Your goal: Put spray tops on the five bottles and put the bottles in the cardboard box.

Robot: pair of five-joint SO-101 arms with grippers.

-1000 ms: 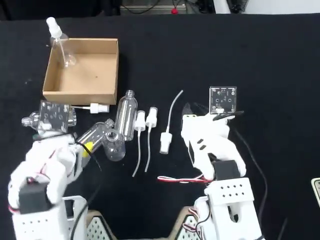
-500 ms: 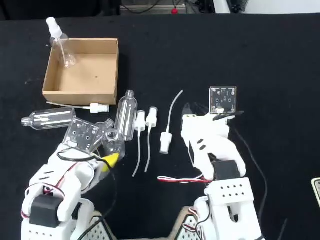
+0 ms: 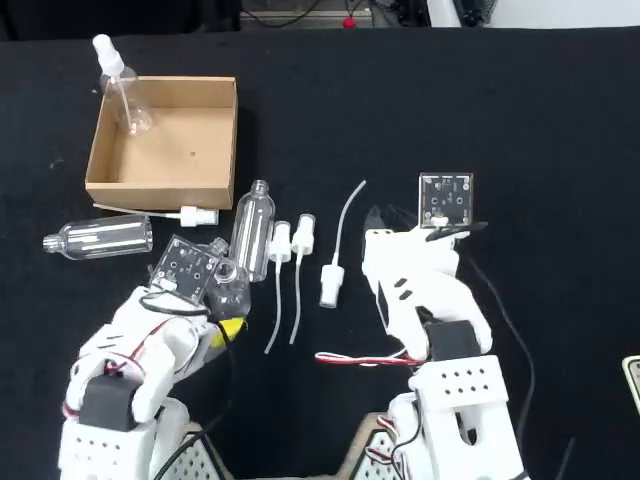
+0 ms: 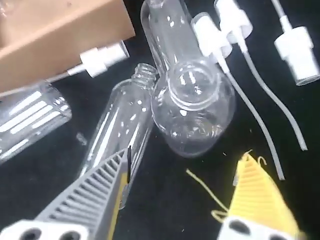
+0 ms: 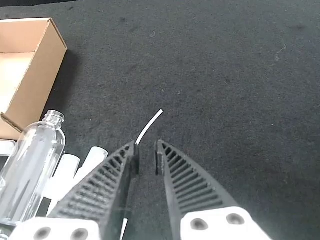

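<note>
The cardboard box (image 3: 160, 140) stands at the back left, with one bottle with a spray top (image 3: 120, 90) leaning in its far corner. Open bottles sit in front of it: one lying at the left (image 3: 100, 238), one long one (image 3: 253, 228), one slanted (image 4: 120, 130) and a round one (image 4: 192, 107) seen mouth-on. Loose spray tops (image 3: 303, 240) lie beside them, another (image 3: 190, 215) along the box. My left gripper (image 4: 185, 156) is open just short of the round bottle (image 3: 228, 288). My right gripper (image 5: 147, 146) hangs shut and empty over a spray top's tube (image 5: 148, 125).
A red and white cable (image 3: 360, 358) lies on the black cloth by the right arm's base. One more spray top (image 3: 332, 280) lies just left of the right arm. The box's near wall (image 4: 60, 35) is close to the left gripper.
The left arm has swung right from over the left lying bottle to the cluster of bottles. The right arm has stayed still.
</note>
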